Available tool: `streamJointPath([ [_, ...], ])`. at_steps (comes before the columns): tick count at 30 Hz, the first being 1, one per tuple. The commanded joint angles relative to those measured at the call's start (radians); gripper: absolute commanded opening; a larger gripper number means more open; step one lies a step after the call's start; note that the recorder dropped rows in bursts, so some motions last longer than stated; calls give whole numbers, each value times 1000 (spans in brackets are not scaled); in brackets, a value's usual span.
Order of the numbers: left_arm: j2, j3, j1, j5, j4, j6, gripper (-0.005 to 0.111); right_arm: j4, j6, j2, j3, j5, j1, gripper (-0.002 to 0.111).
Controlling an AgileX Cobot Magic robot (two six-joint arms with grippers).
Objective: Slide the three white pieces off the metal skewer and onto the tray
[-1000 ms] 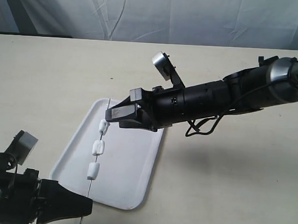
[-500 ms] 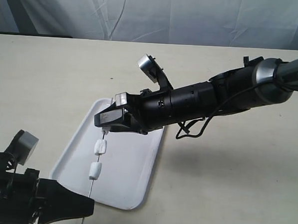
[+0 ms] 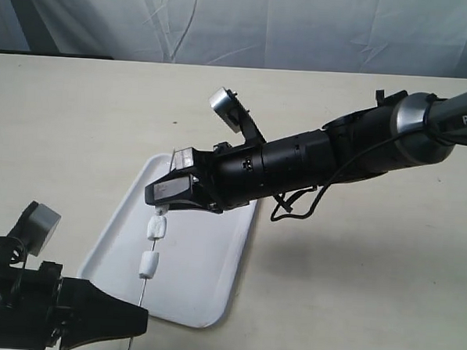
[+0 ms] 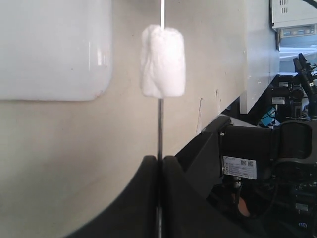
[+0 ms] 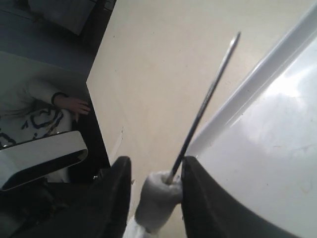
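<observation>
Cream tabletop (image 3: 353, 291) fills the scene, with a creased pale cloth backdrop (image 3: 304, 30) hanging along its far edge. On the near left part of the table lies the white tray (image 3: 205, 275), rounded at the corners and glossy, set at a slant.

At the near left corner the left gripper (image 3: 141, 322) is clenched on the near end of the metal skewer (image 3: 142, 292). The left wrist view shows its two dark fingers pressed together with the thin rod pinched between them. From there the skewer runs toward the far side above the tray, and its bare tip sticks out beyond the tray's far rim.

The three white pieces are all threaded on the rod. The near piece (image 3: 147, 263) and the middle piece (image 3: 154, 230) sit over the tray, apart from each other, with bare wire between them. The far piece (image 5: 156, 198) is at the right gripper (image 3: 164, 205), which reaches across from the right on its long black arm and hangs over the far left part of the tray. In the right wrist view its two fingers stand on either side of the skewer with that soft lump between them. One finger touches the lump. Whether the pair is squeezing it or only bracketing it, I cannot tell.
</observation>
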Motion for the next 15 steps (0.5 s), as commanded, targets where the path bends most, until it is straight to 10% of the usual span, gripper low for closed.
streamJointPath([
  [1, -5, -22, 6, 29, -15, 4, 0, -9, 8, -1, -4, -3, 1, 33],
  [15, -5, -22, 6, 8, -15, 4, 0, -9, 8, -1, -4, -6, 1, 18],
])
